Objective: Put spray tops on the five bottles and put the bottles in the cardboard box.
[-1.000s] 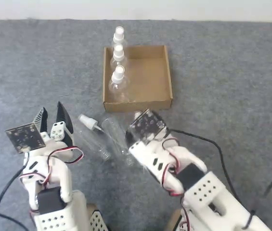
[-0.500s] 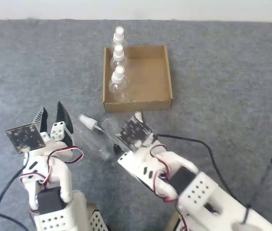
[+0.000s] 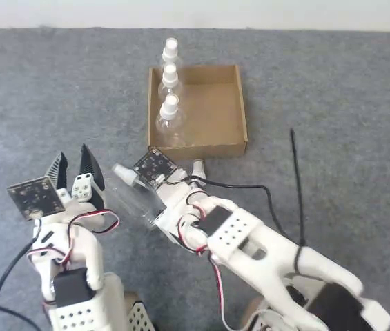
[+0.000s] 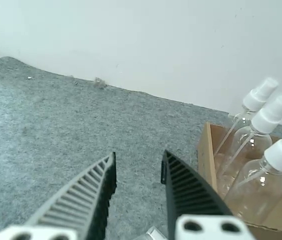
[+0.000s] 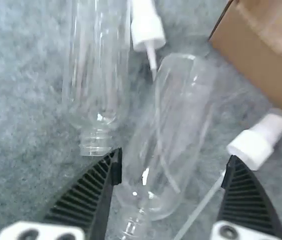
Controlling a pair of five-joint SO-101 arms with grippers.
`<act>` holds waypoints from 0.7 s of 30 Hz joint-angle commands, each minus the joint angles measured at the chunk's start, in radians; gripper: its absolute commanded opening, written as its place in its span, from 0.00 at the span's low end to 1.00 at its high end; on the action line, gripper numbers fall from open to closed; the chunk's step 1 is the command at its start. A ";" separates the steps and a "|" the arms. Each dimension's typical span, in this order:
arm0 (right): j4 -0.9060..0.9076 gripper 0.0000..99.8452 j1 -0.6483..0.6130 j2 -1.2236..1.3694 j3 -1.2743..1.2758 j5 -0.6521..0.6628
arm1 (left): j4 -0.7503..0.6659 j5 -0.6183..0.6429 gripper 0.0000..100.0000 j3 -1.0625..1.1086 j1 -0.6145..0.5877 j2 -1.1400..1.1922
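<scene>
my right pincer (image 5: 173, 160) spread wide over the uncapped bottle (image 5: 175, 115) lying near the cardboard box (image 3: 198, 148) | left pincer (image 4: 139, 157) apart, empty | looks light and slippery, I'd grab mid-body, gently

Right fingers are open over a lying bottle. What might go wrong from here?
The right gripper straddles a round bottle lying on carpet; closing may roll it away. One of its fingers sits beside the second bottle and may nudge it. The loose spray top by the other finger could get pushed.
</scene>
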 commanded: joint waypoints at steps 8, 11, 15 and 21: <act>0.013 0.15 -0.013 0.108 -0.103 -0.006 | -0.031 0.017 0.14 -0.013 -0.005 -0.015; 0.013 0.08 -0.012 0.090 -0.098 -0.006 | -0.031 0.017 0.14 -0.013 -0.005 -0.015; 0.076 0.08 -0.010 0.031 -0.097 -0.011 | -0.031 0.017 0.14 -0.013 -0.005 -0.015; 0.205 0.08 0.007 -0.108 -0.095 -0.014 | -0.029 0.015 0.14 -0.012 -0.005 -0.015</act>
